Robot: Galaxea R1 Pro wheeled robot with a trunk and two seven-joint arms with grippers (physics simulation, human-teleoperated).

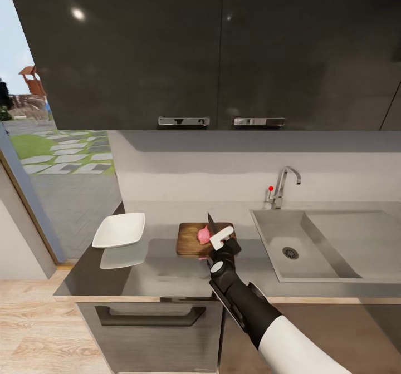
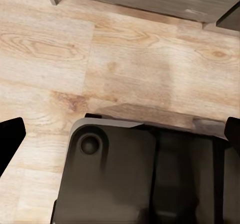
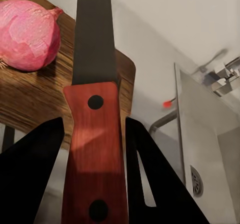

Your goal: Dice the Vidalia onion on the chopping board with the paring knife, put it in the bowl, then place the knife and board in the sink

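Clamped between the two dark fingers of the right gripper [image 3: 92,169] is the red-orange handle of the paring knife [image 3: 93,84]; both fingers are pressed against the handle's sides. The knife's long axis is seen running from the gripper away toward the back wall, with the dark blade pointing forward over the chopping board [image 1: 192,240]. In the head view the blade [image 1: 211,224] is raised at a tilt just beside the onion [image 1: 204,234], on the side nearer the sink [image 1: 312,246]. The pink onion [image 3: 27,34] is seen resting on the board, close to the blade; whether they touch cannot be told.

The board is laid flat on the countertop [image 1: 161,274], between the white bowl [image 1: 119,230] and the sink, apart from both. Bare countertop is left between board and bowl, and in front of the board up to the light front edge. The faucet [image 1: 283,186] stands behind the basin.

The left gripper [image 2: 120,134] is held over the wooden floor [image 2: 75,59], its dark fingertips seen wide apart with nothing between them.
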